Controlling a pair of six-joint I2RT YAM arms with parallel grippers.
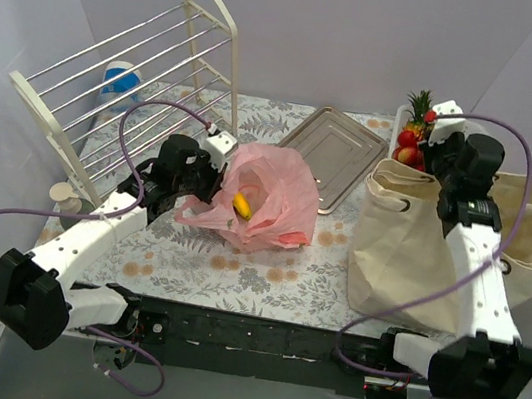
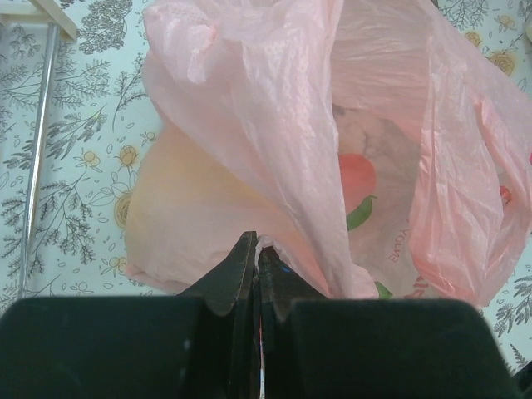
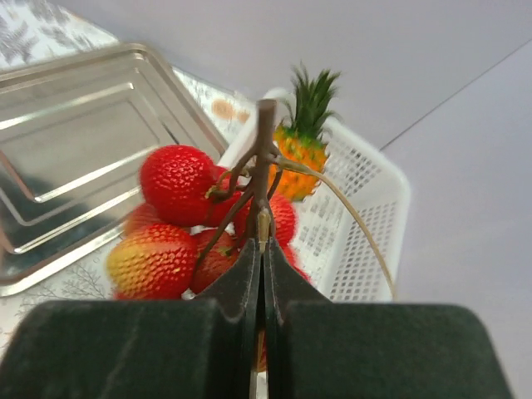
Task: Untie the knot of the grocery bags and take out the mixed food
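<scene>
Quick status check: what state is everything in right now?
Pink bag: untied, mouth open.
Banana: inside pink bag.
Tote: mouth open.
Red fruit bunch: gripped by its stem.
Pineapple: upright in basket.
Left gripper: jaws shut on pink bag.
Right gripper: jaws shut on fruit stem.

Looks bright and evenly lit, casts soft faint shadows, glares on the metal tray (image 3: 75, 141), blurs close foregrounds

A robot lab's test cell: plain pale walls (image 1: 373, 34) box in a floral-clothed worktop (image 1: 234, 275) carrying a rack (image 1: 49, 130) and tray (image 1: 329, 154), with a cabled left arm (image 1: 89, 232) and right arm (image 1: 480, 284) bolted at its near edge.
</scene>
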